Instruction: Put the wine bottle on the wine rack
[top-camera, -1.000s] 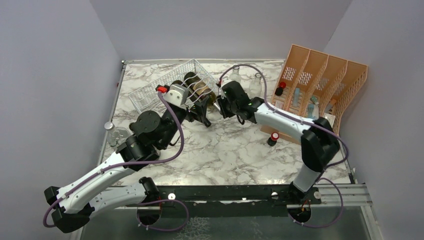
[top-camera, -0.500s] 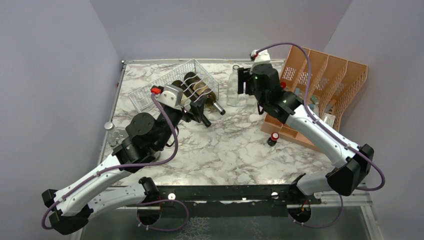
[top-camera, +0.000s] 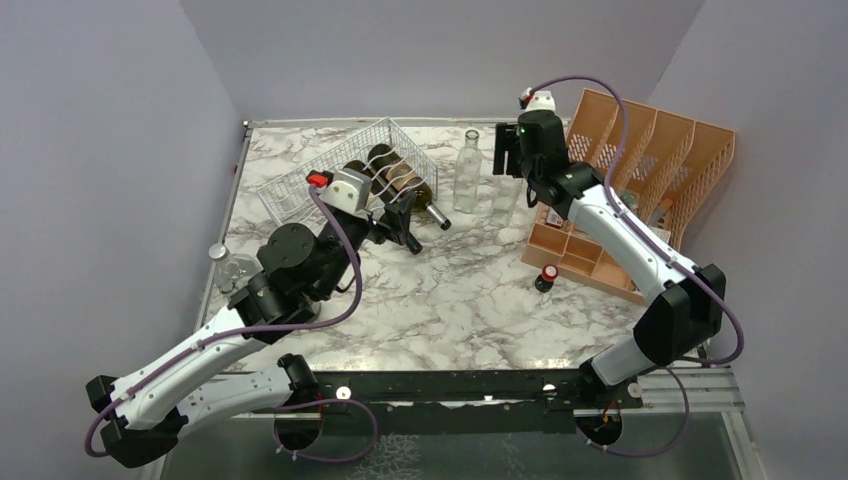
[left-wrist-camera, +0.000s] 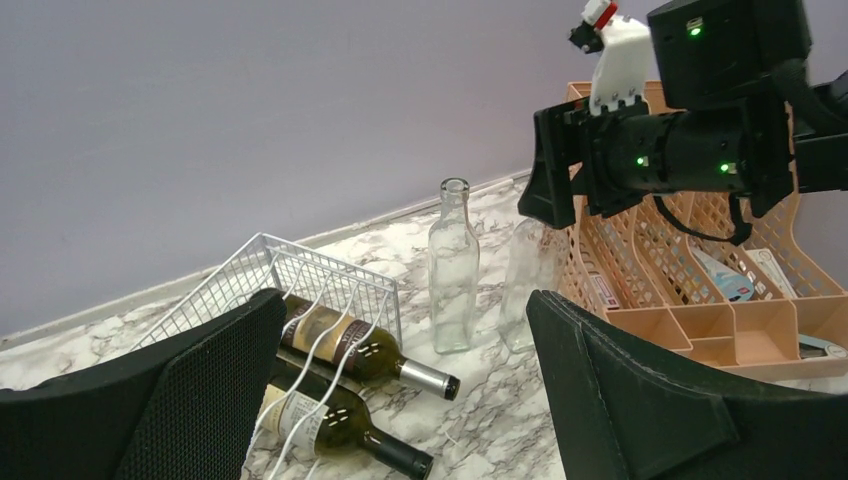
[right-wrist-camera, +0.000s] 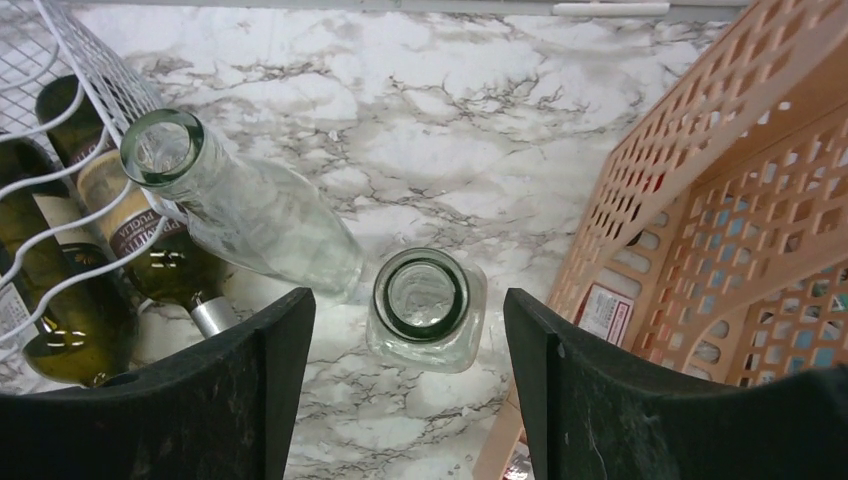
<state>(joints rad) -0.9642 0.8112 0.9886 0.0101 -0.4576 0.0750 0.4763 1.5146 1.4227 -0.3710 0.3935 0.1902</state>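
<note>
The silvery wire wine rack (top-camera: 320, 178) stands at the back left. Two dark green wine bottles (top-camera: 400, 182) lie on it side by side, necks sticking out toward the right (left-wrist-camera: 350, 345). My left gripper (top-camera: 400, 222) hovers open just in front of those necks, touching nothing (left-wrist-camera: 405, 300). My right gripper (top-camera: 505, 150) hangs open just above a tall clear glass bottle (right-wrist-camera: 425, 300), whose mouth shows between its fingers with a gap on both sides. Another tall clear bottle (top-camera: 466, 172) stands just left of it.
An orange slotted organizer (top-camera: 650, 160) with a low tray of small items fills the back right, close beside the right-hand clear bottle. A small red-capped bottle (top-camera: 547, 277) stands in front of it. A glass jar (top-camera: 228, 265) sits at the left table edge.
My right arm has left the wine bottle necks at the rack and swung up and to the right over the clear bottles, with its jaws now open. The left arm has barely moved.
</note>
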